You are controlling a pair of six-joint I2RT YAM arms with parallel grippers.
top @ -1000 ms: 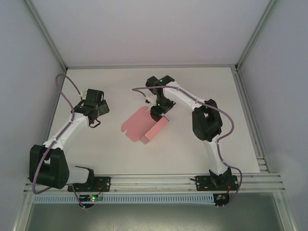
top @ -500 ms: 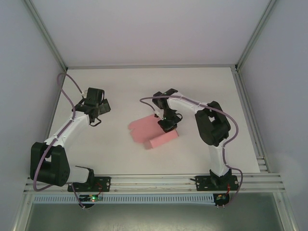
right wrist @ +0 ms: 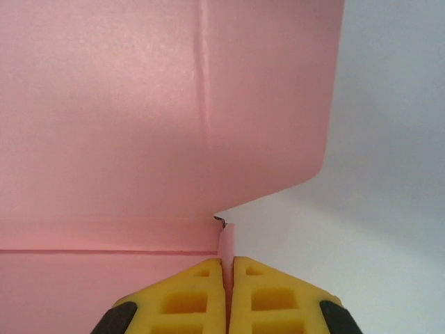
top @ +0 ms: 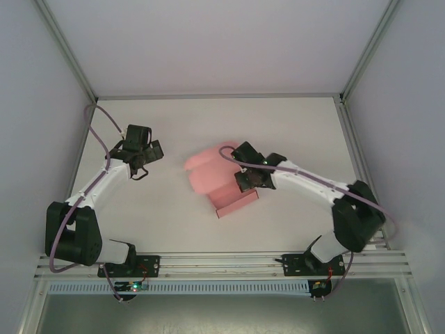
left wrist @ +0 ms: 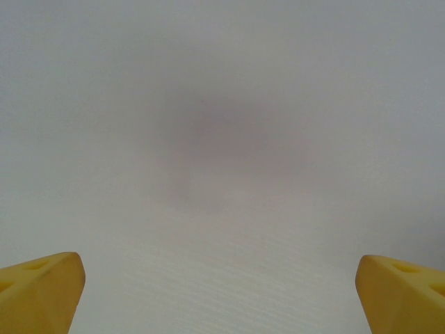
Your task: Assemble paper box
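Left gripper [top: 147, 152] sits over the left side of the surface [top: 174, 122], closer to the far-left corner, well apart from the box. Jaws fully apart; in its wrist view the yellow fingertips [left wrist: 38, 292] sit at the two bottom corners with bare surface between them, holding nothing. Paper box [top: 217, 179] is around the middle of the surface, partly folded, with a pink flap towards the far edge. Right gripper [top: 245, 183] is at the box's right side. Wrist view: right gripper [right wrist: 228, 278] fingers pressed together on a thin edge of the pink card [right wrist: 139, 125].
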